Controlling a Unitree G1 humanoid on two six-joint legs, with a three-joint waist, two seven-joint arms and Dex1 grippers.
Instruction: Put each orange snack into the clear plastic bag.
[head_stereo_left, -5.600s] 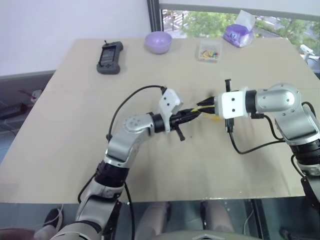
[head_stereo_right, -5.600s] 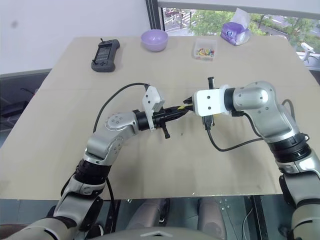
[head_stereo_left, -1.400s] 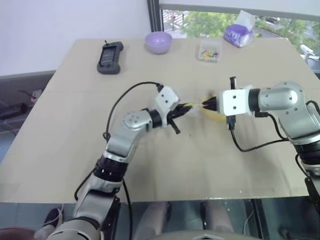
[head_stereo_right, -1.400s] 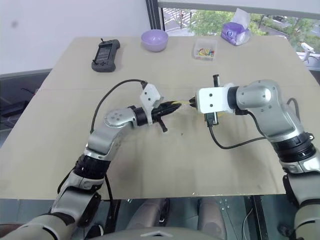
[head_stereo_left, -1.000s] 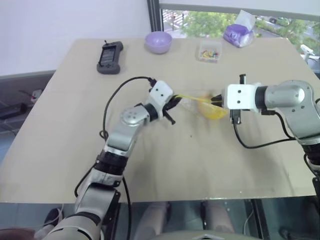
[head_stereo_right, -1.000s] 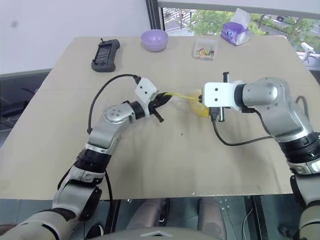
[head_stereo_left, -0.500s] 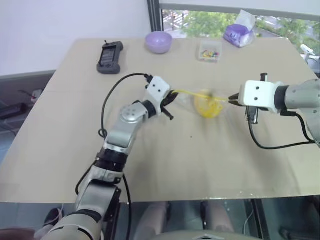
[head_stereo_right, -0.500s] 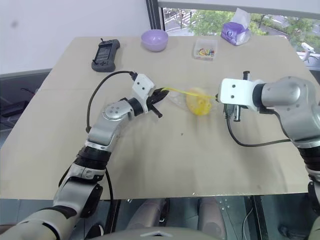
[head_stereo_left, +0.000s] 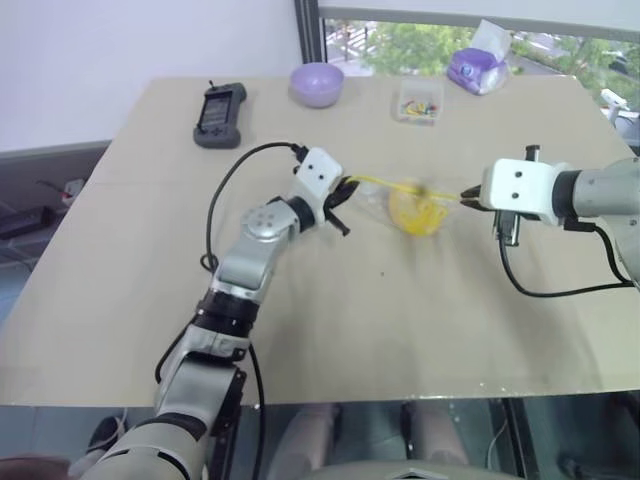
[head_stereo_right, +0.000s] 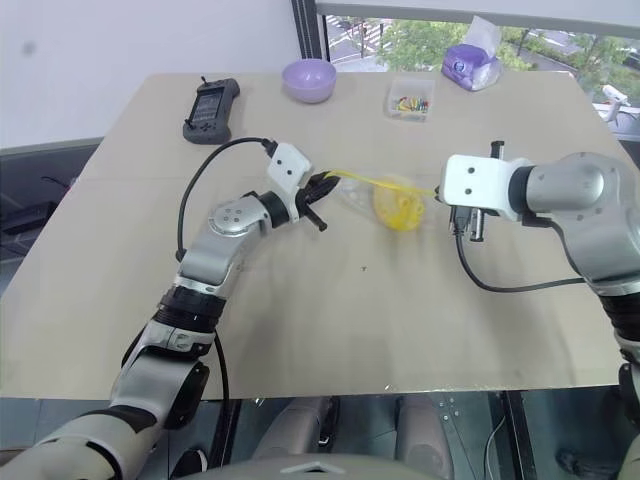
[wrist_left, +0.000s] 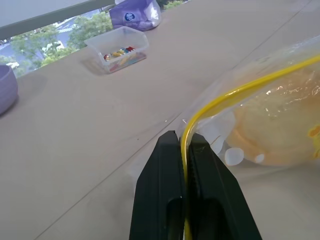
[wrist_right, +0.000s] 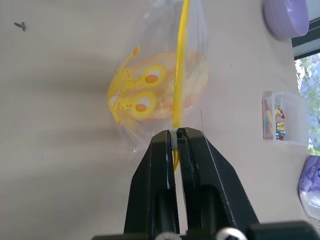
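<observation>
With both the left gripper and right gripper jaws clenched on the yellow zip strip, the orange snack sits inside the clear plastic bag stretched above the counter; sealing calls for even tension.

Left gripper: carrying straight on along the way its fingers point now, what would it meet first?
The left gripper, shut on the clear plastic bag at its yellow zip strip, would likely meet nothing close by, passing beside the orange snack and on over the table toward the back.

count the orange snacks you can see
1. The orange snack sits inside the clear plastic bag, which hangs over the table between the left hand and right hand. Another behind it may be hidden.
</observation>
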